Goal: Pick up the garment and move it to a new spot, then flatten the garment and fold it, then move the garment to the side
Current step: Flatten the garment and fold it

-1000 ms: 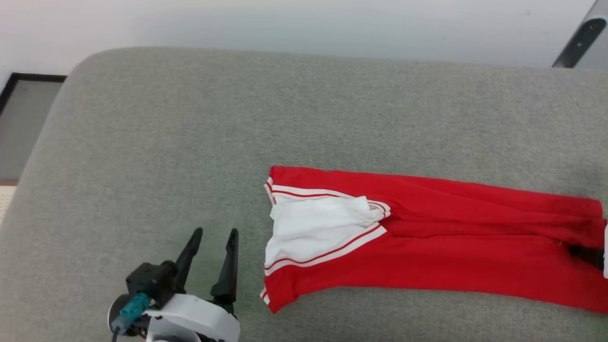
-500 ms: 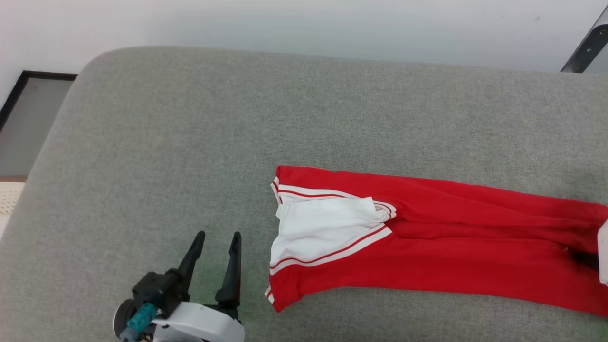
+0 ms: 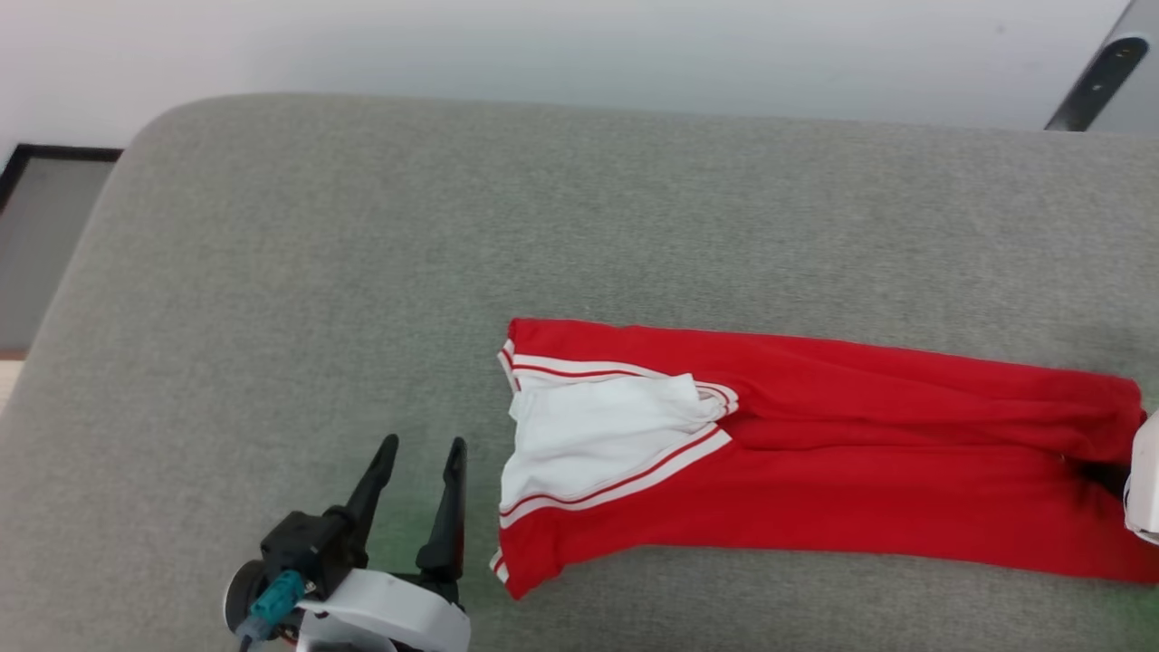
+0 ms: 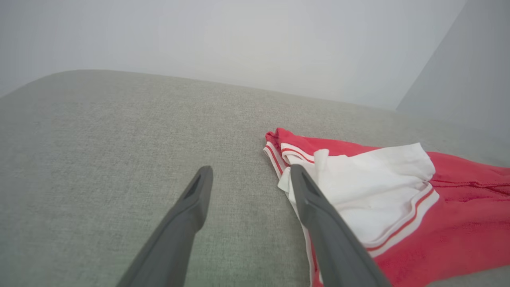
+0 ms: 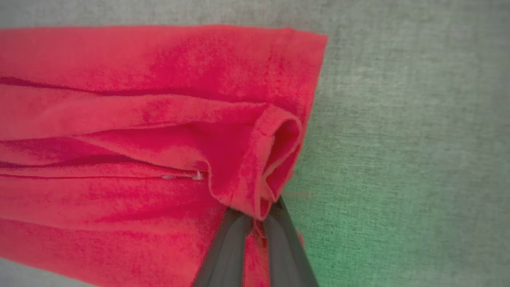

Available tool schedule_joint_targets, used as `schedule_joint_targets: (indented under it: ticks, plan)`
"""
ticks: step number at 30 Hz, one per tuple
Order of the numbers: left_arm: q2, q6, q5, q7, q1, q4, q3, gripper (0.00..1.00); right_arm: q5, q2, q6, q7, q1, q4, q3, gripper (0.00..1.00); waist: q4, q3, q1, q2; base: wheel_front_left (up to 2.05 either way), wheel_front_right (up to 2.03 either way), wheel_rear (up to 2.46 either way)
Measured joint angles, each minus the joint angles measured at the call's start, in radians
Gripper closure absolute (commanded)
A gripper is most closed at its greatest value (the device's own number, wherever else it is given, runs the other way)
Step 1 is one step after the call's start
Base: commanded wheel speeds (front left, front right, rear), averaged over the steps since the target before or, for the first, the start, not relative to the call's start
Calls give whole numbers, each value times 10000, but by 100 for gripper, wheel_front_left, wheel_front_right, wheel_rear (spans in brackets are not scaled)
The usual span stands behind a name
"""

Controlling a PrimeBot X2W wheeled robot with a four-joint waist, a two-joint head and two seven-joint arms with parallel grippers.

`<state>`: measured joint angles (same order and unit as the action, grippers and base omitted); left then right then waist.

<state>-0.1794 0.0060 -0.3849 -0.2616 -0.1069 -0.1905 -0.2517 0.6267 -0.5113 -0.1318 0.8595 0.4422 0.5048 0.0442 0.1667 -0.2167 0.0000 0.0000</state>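
Right gripper (image 5: 257,211) is pinched shut on a bunched fold at the red hem end of the garment (image 3: 815,480). The left gripper (image 3: 424,448) hovers with its fingers spread wide, just beside the white-sleeved end. The garment lies as a long folded strip across the grey upholstered surface (image 3: 362,272). Soft, light jersey like this will likely sag and lose its shape when lifted (a one-ended pull would drag it), so the corner by the striped trim looks the sensible second hold.
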Motion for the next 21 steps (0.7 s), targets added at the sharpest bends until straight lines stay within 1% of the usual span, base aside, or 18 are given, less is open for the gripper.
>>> schedule_joint_targets:
  ticks: [4, 13, 15, 18, 21]
  plan:
    - [46, -217, 148, 0, -13, -96, 123, 0, 15, 0, -10, -380, 58, 176, -474, 100, -258, 24, 0, 0, 0, 0, 0]
    - [2, -391, 336, 0, -102, -128, 493, 0, -132, -988, 4, -1053, -213, 629, -2033, 100, -859, -82, 0, 0, 0, 0, 0]
    - [8, -431, 349, 0, -112, -138, 514, 0, -113, -1070, 4, -1206, -281, 640, -2280, 100, -943, -111, 0, 0, 0, 0, 0]
    - [23, -500, 389, 0, -119, -203, 533, 0, 13, -951, 4, -1331, -415, 454, -2426, 100, -1015, -76, 0, 0, 0, 0, 0]
    - [96, -510, 418, 0, -102, -297, 552, 0, 111, -851, 6, -1409, -690, -247, -2034, 100, -1050, 50, 0, 0, 0, 0, 0]
